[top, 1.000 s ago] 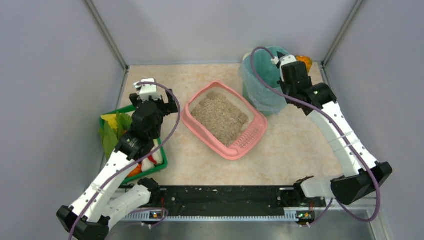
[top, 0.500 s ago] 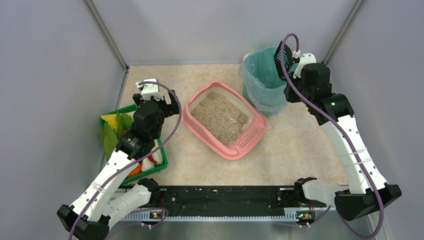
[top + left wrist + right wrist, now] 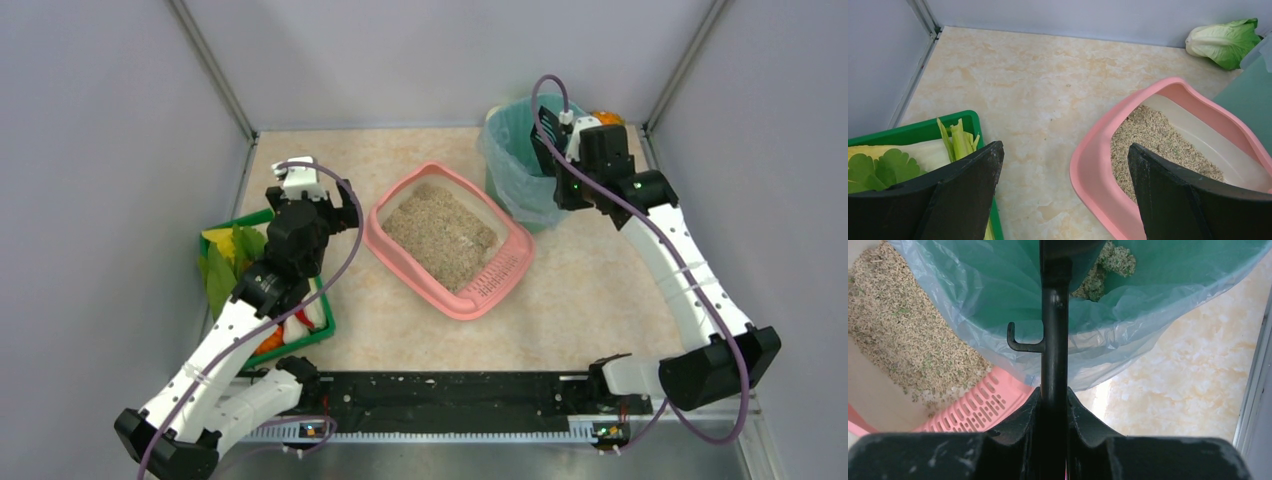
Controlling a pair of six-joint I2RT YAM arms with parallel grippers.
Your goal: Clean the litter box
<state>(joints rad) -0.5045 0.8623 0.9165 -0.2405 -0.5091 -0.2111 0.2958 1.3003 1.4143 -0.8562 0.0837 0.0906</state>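
The pink litter box (image 3: 495, 278) sits mid-table with beige litter in it, its slotted ledge toward the near right. My right gripper (image 3: 572, 152) is shut on the handle of a black scoop (image 3: 546, 132), held over the teal-lined bin (image 3: 520, 185). In the right wrist view the scoop handle (image 3: 1054, 340) runs up from my shut gripper (image 3: 1054, 400) into the bin liner (image 3: 973, 285), where clumps of litter (image 3: 1104, 262) lie; the litter box ledge (image 3: 983, 405) shows below. My left gripper (image 3: 335, 205) hangs open and empty just left of the box (image 3: 1093, 165); in its wrist view the gripper (image 3: 1064, 147) straddles bare table.
A green tray (image 3: 228, 221) of leafy and colourful items lies under my left arm, its rim (image 3: 913, 131) beside the left finger. A cabbage (image 3: 1228, 42) rests at the back wall. An orange item (image 3: 608, 120) sits to the right of the bin. Walls close three sides.
My right arm swung right and up with the scoop, then came back left, so the scoop now stands over the bin's rim. The left arm has not moved.
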